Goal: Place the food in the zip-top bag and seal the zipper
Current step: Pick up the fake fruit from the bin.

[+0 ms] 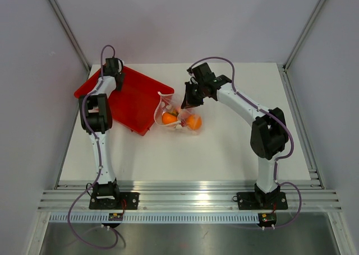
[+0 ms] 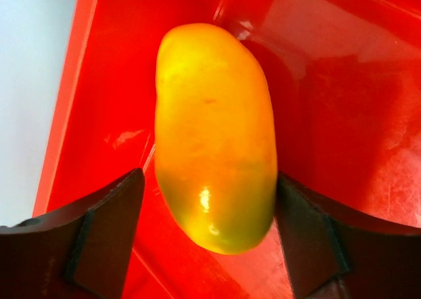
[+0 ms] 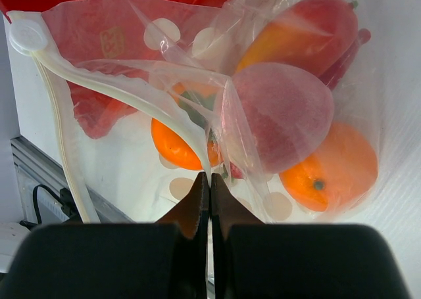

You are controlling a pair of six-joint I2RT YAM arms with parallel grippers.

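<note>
At the near edge of the white table [image 1: 235, 148] the two arm bases are bolted side by side. A little further in, near the middle of the table, the zip-top bag [image 1: 178, 119] is found, just beside the right rim of the red tray [image 1: 134, 98]. The right gripper [image 3: 209, 181] is placed at the bag, and its two fingers are pressed together with the clear film of the bag pinched between them, close to the zipper [image 3: 131, 96]. In the right wrist view the zipper is seen as a thick pale strip that curves from the corner of the bag toward the fingertips. A second strip runs away from it, so the mouth is not sealed. Several pieces of the food are seen inside the bag, among them an orange ball [image 3: 329, 164], a second orange ball [image 3: 174, 144] partly hidden behind the film, a pale pink ball [image 3: 283, 115] and a red-orange oval piece [image 3: 302, 36] above it.

Further back, the left arm is stretched over the tray. The left gripper [image 2: 209, 181] is held with its fingers apart, one on each side of the yellow-orange oval piece [image 2: 214, 135]. This piece is lying on the tray floor beside the rim. A narrow gap is visible at the left finger. Whether the right finger is touching the piece cannot be told.
</note>
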